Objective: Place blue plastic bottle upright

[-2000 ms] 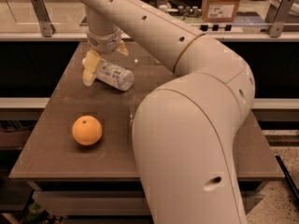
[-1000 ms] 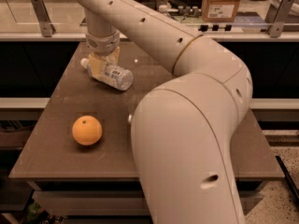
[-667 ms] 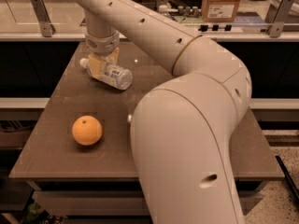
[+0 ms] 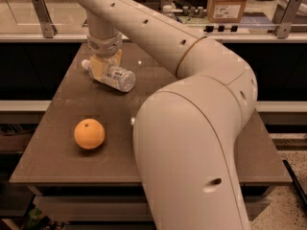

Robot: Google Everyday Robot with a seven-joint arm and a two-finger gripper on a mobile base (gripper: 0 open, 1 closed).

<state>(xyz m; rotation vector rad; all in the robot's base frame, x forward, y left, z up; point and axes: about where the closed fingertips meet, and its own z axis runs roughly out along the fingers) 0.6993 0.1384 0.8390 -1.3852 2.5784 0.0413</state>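
Note:
The blue plastic bottle (image 4: 116, 77) lies on its side at the back left of the brown table (image 4: 192, 71). Its white cap (image 4: 85, 63) points left and its labelled body points right and toward the front. My gripper (image 4: 106, 64) comes straight down over the bottle's neck end. One yellowish finger (image 4: 97, 69) is in front of the bottle's shoulder and the other is behind it, so the gripper is closed on the bottle. The bottle still rests on the table.
An orange (image 4: 89, 133) sits on the table's front left. My large white arm (image 4: 192, 143) covers the table's right half. Behind the table run a rail and a counter with a cardboard box (image 4: 228, 3).
Two seconds ago the gripper was at the bottle's left end. It then moved down over the neck end. In the last second nothing has visibly moved.

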